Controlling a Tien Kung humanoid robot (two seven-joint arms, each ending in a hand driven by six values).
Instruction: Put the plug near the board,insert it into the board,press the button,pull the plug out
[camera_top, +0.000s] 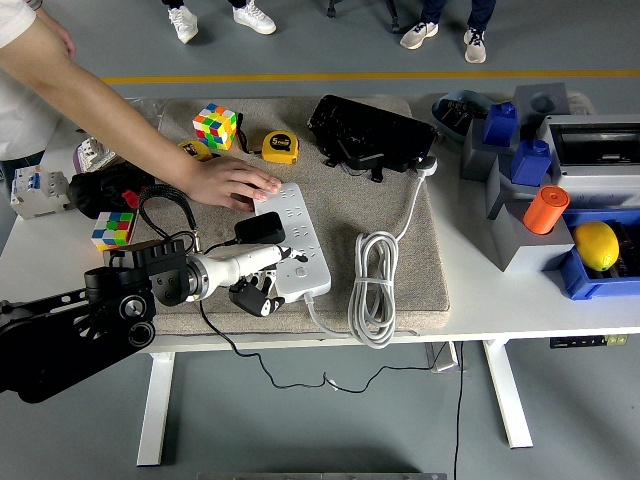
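The black plug sits in the white power strip, on the left side of its middle stretch, on the beige mat. The robot's left hand reaches in from the near left, one white finger stretched onto the strip's near end (the others curled under, gripping nothing). A person's hand lies flat on the strip's far end.

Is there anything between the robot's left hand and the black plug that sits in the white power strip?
Nothing visible does. The left hand lies at the near end of the power strip, just below the black plug. The person's hand presses on the strip's far end, beyond the plug, not in the path.
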